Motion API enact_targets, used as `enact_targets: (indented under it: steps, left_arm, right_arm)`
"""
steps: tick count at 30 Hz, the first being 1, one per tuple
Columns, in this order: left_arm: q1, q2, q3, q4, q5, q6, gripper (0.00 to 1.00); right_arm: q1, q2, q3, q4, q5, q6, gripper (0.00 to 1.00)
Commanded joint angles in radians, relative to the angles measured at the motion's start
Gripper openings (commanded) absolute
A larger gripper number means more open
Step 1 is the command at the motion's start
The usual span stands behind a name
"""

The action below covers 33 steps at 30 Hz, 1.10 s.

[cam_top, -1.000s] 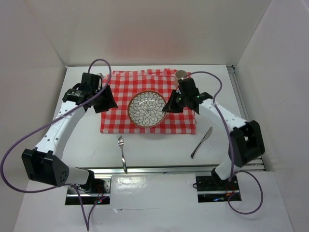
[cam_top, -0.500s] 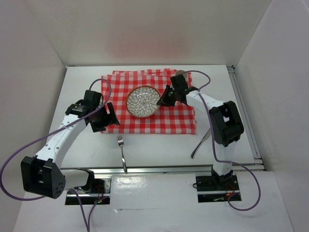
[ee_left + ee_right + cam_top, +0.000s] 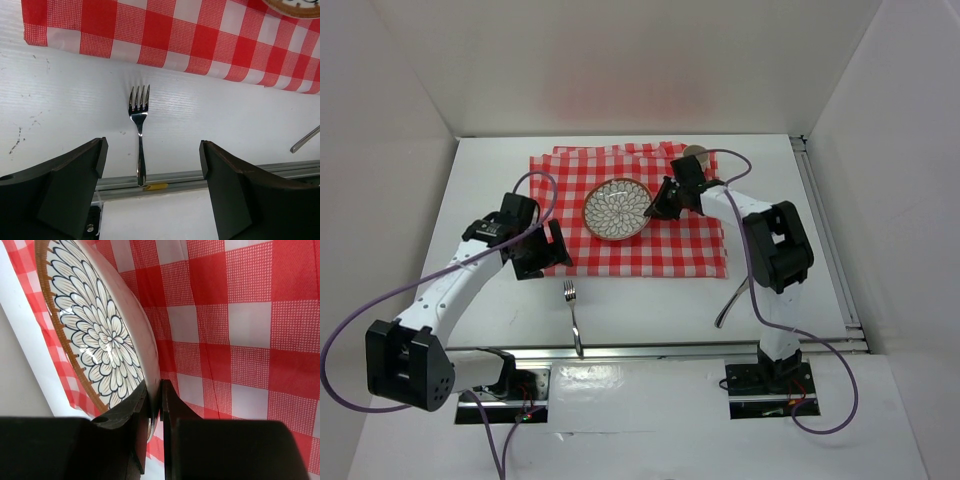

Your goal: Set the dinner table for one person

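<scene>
The dinner table [image 3: 650, 300] could be hit by the plate [image 3: 100, 330], since only its rim is pinched by the right tool [image 3: 154, 395]; the left tool [image 3: 152, 145] is spread.

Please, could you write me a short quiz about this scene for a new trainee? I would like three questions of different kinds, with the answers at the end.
1. True or false: the right hand is shut on the rim of the round petal-patterned plate.
2. Where does the silver metal fork lie?
A. on the bare white tabletop, apart from the red-and-white checked cloth
B. on the cloth
C. on the plate
3. Fill in the missing word: the fingers of the left hand stand ____ above the fork.

Key: 1 true; 2 A; 3 open.
</scene>
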State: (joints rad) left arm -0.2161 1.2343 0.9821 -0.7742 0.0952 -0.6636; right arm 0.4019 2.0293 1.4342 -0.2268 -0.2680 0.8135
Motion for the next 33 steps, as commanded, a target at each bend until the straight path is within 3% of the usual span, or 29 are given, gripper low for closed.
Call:
enact_targets:
  steps: [1,12,17,18,21,24,25,26,29,33]
  left_arm:
    - [-0.005,-0.033,-0.025,0.013,-0.003,-0.033,0.93]
    - [-0.014,-0.024,-0.007,0.003,0.009,-0.033,0.94]
    - [-0.014,-0.024,-0.006,0.003,-0.009,-0.064,0.96]
    - [-0.023,-0.024,-0.016,0.003,-0.009,-0.074,0.96]
    - [-0.023,-0.012,-0.016,-0.008,-0.034,-0.093,0.99]
    - [-0.034,0.028,0.004,-0.017,-0.011,-0.093,1.0]
    - [-0.034,0.028,0.004,-0.017,-0.011,-0.093,1.0]
    - [-0.055,0.039,0.013,-0.017,-0.011,-0.093,1.0]
    - [-0.083,0.066,0.033,-0.04,-0.064,-0.103,1.0]
    - [-0.137,0.067,-0.003,-0.028,-0.089,-0.16,0.98]
  right_arm:
    - [-0.021,-0.038,0.04,0.161,-0.045,0.042,0.0]
    - [-0.04,-0.029,0.011,0.204,-0.068,0.062,0.0]
    - [-0.04,0.018,0.054,0.11,-0.044,0.053,0.01]
    - [-0.04,0.019,0.054,0.097,-0.043,0.053,0.14]
    - [-0.04,0.028,0.066,0.06,-0.011,0.033,0.31]
    - [-0.04,0.002,0.052,0.06,0.007,0.033,0.56]
    - [-0.04,0.002,0.052,0.049,0.007,0.024,0.75]
    - [-0.04,-0.01,0.052,0.037,0.019,0.024,0.81]
    - [-0.04,-0.05,0.052,-0.009,0.055,0.004,0.95]
    - [-0.031,-0.142,0.039,-0.075,0.114,-0.034,1.0]
